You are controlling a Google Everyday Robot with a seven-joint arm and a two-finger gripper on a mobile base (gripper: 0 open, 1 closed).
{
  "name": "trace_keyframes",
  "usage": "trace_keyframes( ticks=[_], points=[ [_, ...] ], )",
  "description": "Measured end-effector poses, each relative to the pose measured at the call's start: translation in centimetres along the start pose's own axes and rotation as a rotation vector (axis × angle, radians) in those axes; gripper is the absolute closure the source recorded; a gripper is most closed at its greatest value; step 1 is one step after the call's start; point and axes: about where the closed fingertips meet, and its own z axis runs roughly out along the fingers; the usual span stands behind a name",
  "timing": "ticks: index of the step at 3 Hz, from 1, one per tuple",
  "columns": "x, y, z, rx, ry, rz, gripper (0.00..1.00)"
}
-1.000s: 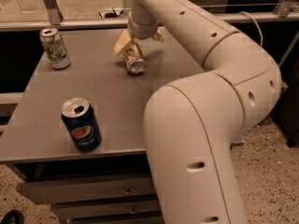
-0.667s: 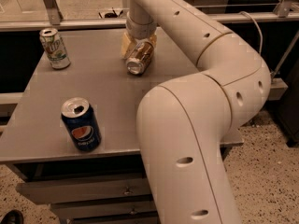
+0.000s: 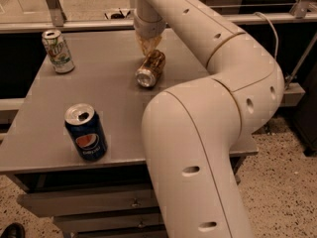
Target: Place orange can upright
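Observation:
The orange can [image 3: 152,66] lies on its side near the middle of the grey table [image 3: 119,118], its silver end facing the camera. My gripper [image 3: 147,43] reaches down from the arm at the can's far end, right above it and seemingly touching it. The arm covers what lies behind the gripper.
A dark blue Pepsi can [image 3: 86,133] stands upright near the table's front left. A white-and-green can [image 3: 58,51] stands upright at the back left. My large white arm [image 3: 208,133] hangs over the table's right side. A metal rail runs behind the table.
The gripper has closed and is now at the can's far end. The can lies in about the same place, turned slightly.

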Motion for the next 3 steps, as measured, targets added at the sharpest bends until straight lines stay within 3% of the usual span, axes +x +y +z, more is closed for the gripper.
trace_keyframes(
  ticks=[1,2,3],
  points=[
    [-0.2,0.0,-0.5,-0.004,-0.013,-0.002,1.0],
    [-0.7,0.2,-1.4,-0.02,-0.039,-0.012,0.86],
    [-0.9,-0.2,-2.4,-0.022,-0.063,-0.002,0.63]
  ],
)
